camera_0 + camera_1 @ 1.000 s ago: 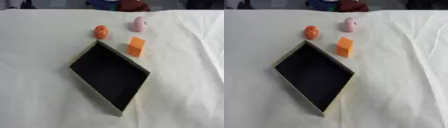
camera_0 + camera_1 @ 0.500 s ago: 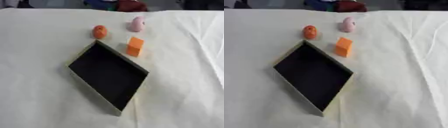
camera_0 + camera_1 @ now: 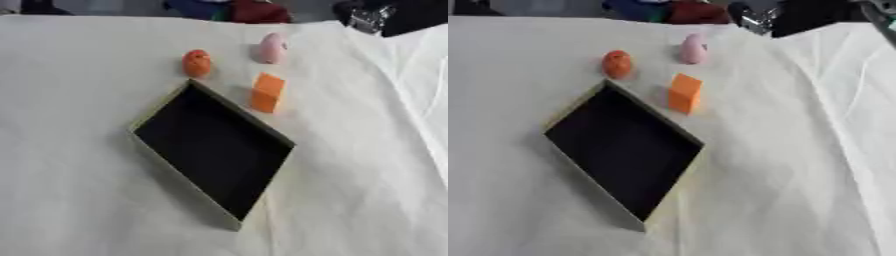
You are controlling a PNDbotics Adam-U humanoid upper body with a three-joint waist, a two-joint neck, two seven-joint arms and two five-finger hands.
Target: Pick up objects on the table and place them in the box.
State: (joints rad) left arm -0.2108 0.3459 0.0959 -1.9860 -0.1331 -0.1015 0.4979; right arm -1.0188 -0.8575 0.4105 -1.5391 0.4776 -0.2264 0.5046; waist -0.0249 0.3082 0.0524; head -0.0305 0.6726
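- Here we look down on a table draped in a white cloth (image 3: pixel 79 165), and furthest left of the things on it lies a shallow rectangular box with a black inside and pale cardboard walls (image 3: pixel 213 147), turned like a diamond, one corner pointing to the table's far edge and one to the near edge.
- Next, just beyond the box's far corner, we see a small round orange-red object (image 3: pixel 197 63) resting on the cloth, close to the corner; we cannot tell whether the two touch.
- Right of that, an orange block-shaped object (image 3: pixel 267 92) stands beside the box's far right wall, outside it, near the wall.
- Further toward the far edge, we find a pale pink rounded object (image 3: pixel 272 48) standing on the cloth, apart from the orange block and a little farther back than the round one.
- Nothing lies inside the box that we can see; all three objects sit on the cloth beyond it.
- At the far right corner a black and silver part of the robot (image 3: pixel 763 19) shows above the cloth; we cannot tell whether it is a hand, so of both hands' fingers we can say nothing.
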